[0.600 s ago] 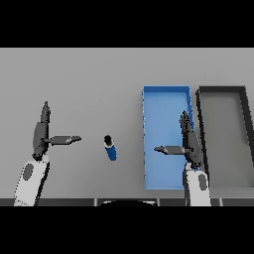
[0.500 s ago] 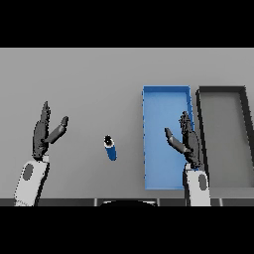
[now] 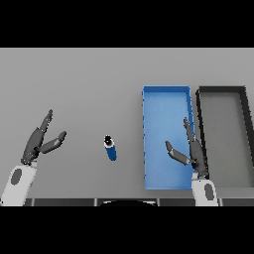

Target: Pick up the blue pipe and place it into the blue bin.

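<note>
- Both thumbs have folded in from the sideways stretch they showed in the earliest frame, and now angle up beside the fingers; the arms themselves have shifted slightly.
- Lying alone on the grey table [image 3: 74, 79], slightly left of the frame's centre, the blue pipe [image 3: 110, 148] rests with its dark end toward the top of the frame, touched by neither hand.
- At lower left, the left hand [image 3: 40, 141] hovers with fingers straight and loosely spread, holding nothing, some way to the left of the pipe.
- At lower right, the right hand [image 3: 191, 154] hangs over the near right part of the blue bin [image 3: 149, 134], fingers straight and pointing up the frame, thumb apart, also empty.
- Right of centre, the blue bin lies open with nothing visible inside; a dark grey bin [image 3: 200, 119] sits just beside it at the frame's right edge.
- Judged from this layout, the task is at its opening step: no grasp has been made and the reach for the pipe is yet to come.
- Next, one hand would need to travel to the pipe, lower around its body and close, then carry it right into the blue bin, not the dark one alongside.
</note>
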You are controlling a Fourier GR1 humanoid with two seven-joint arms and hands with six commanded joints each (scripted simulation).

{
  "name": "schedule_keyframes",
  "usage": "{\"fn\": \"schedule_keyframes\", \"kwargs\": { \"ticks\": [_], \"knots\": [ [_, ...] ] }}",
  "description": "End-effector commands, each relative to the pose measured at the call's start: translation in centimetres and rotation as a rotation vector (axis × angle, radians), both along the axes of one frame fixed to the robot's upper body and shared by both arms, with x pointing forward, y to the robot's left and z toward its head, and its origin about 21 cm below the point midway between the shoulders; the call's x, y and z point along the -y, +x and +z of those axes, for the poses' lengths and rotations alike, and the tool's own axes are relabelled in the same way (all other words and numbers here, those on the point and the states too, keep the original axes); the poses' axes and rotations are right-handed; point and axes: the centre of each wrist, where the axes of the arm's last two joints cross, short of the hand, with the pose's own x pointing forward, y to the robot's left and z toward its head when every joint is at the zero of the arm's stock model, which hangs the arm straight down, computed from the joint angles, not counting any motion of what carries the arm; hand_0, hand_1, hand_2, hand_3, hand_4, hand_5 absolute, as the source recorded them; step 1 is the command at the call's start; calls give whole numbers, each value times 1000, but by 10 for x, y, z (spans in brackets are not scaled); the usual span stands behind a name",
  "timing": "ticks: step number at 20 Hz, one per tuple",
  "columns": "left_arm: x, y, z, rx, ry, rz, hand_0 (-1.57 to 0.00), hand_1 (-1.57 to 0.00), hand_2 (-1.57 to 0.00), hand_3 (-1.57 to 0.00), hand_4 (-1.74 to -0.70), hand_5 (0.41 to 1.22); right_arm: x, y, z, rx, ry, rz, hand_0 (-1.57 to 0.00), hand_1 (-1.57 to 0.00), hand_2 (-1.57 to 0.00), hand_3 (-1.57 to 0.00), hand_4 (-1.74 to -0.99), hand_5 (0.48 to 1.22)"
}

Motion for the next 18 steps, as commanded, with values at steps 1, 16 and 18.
{"fn": "schedule_keyframes", "kwargs": {
  "ticks": [1,16,18],
  "knots": [
    [1,1,1,-7,0,-16,1,1,1,1,-960,594,2,1,0,-9,8,-9,1,1,1,1,-1206,625],
    [76,-37,-12,-183,19,-461,1,1,1,1,-1139,450,0,2,7,-16,9,4,1,1,1,1,-1197,615],
    [90,-33,-17,-197,15,-467,1,1,1,1,-1146,451,-2,1,8,-5,16,11,1,1,1,1,-1213,625]
  ]
}}
